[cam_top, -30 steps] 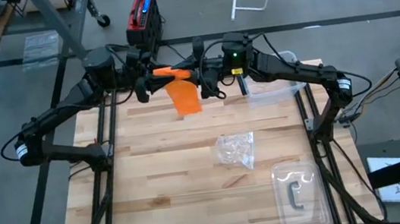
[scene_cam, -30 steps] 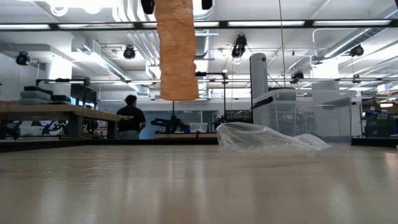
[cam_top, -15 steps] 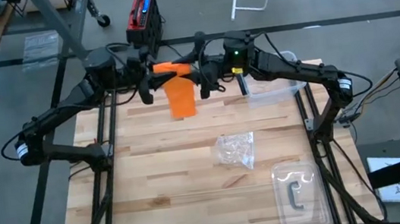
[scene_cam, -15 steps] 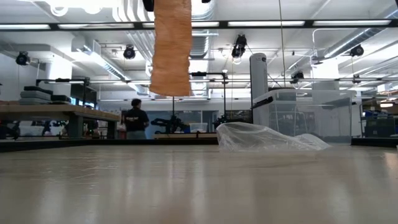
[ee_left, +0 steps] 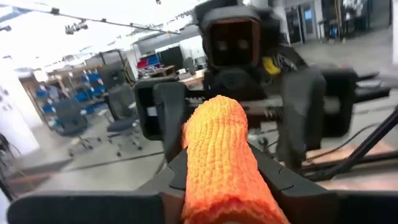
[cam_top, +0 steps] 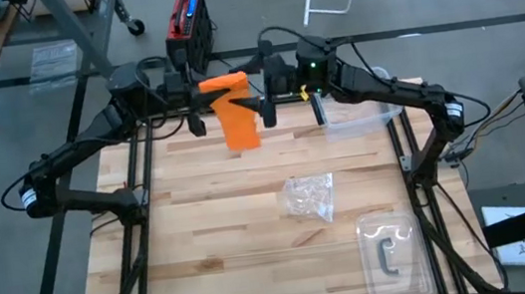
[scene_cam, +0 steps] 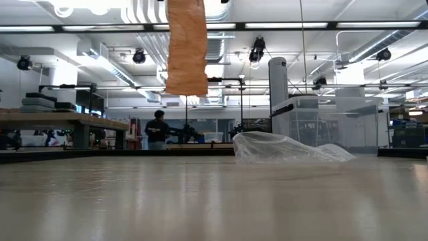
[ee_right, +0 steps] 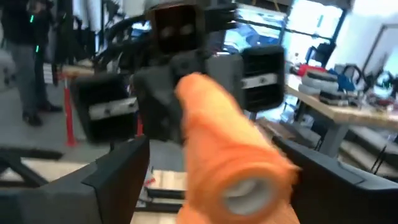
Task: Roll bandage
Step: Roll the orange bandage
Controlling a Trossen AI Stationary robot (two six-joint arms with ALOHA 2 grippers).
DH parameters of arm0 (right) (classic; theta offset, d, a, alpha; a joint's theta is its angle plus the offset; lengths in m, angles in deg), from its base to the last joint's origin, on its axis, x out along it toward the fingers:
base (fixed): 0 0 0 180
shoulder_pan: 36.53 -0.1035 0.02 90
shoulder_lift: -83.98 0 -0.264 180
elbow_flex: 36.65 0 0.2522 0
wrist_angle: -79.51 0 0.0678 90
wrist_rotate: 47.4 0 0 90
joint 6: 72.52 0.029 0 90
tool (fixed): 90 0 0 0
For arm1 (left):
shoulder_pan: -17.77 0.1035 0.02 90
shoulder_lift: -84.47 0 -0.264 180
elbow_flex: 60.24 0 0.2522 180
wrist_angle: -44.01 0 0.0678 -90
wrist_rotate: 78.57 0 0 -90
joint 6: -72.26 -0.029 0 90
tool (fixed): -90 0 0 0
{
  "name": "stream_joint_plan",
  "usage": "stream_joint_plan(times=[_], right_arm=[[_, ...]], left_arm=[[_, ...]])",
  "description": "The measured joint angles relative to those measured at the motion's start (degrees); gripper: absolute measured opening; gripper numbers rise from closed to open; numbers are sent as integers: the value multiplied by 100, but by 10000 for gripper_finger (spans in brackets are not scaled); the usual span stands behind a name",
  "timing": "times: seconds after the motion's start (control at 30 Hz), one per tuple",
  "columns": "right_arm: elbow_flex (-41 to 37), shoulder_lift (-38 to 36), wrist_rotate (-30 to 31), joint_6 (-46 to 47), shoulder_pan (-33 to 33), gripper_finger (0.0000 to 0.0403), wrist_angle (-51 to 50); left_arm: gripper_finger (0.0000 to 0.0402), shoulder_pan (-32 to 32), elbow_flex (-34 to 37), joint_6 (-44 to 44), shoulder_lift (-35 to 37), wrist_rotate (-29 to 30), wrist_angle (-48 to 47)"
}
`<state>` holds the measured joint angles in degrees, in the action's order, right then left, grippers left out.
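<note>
The bright orange bandage is a partly wound roll [cam_top: 225, 83] held level above the table's far edge, with a flat strip [cam_top: 240, 128] hanging from it. The strip's free end [scene_cam: 186, 84] hangs well clear of the tabletop. My left gripper [cam_top: 204, 96] comes from the left and is shut on the roll. My right gripper [cam_top: 258, 91] faces it from the right. It is open, with its fingers [ee_right: 118, 174] wide apart on either side of the roll's end [ee_right: 244, 190], touching nothing. My left gripper pinches the bandage roll's left end [ee_left: 217, 180] between its two fingers, which lie level and along the roll, coming from the table's left. The roll sticks out level beyond the fingers toward the other gripper, lifted clear. The unwound strip hangs slack below it.
A crumpled clear plastic wrapper [cam_top: 311, 196] lies mid-table, right of centre. A clear plastic tray [cam_top: 393, 249] sits at the near right corner, and another clear piece [cam_top: 359, 117] at the far right. A person [scene_cam: 158, 127] moves in the room beyond.
My right gripper has opened and let go of the roll, and its wrist has rolled. My left gripper has rolled about its own axis with the roll in it. The hanging strip's free end has risen a little and now hangs shorter.
</note>
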<state>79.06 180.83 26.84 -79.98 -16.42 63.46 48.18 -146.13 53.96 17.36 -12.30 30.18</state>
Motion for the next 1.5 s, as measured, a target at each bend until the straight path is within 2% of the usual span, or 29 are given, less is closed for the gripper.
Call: stream_joint_plan(times=[0.1,0.2,0.3,0.47,0.63,0.77,0.93,1.1,1.2,1.33,1.5], right_arm=[[-1,-6,-318,319,159,326,30],[-2,-9,-678,384,271,314,89],[-2,19,-747,317,293,297,82],[-9,68,-1144,200,317,256,83],[-9,68,-1169,297,320,203,87],[-9,68,-1168,293,320,153,78],[-9,56,-1170,92,319,94,83],[-8,-73,-1154,-782,315,73,79],[-1,-98,-1397,-2072,313,77,-191],[-165,-96,-1513,-2946,273,82,-152],[-514,-109,-1370,-3955,118,66,112]], left_arm=[[81,0,22,-322,7,-6,-5],[81,0,25,-282,3,-20,7],[82,0,27,-178,-2,-21,-1],[82,-2,27,-104,-4,-17,4],[88,-2,27,-68,-4,23,-12],[116,-4,27,9,-26,24,-3],[179,-4,36,679,83,-119,-263],[240,2,67,952,351,-128,-601],[267,5,205,1424,472,-463,-589],[292,9,396,2185,607,-961,-386],[313,9,777,2774,684,-1022,-92]])
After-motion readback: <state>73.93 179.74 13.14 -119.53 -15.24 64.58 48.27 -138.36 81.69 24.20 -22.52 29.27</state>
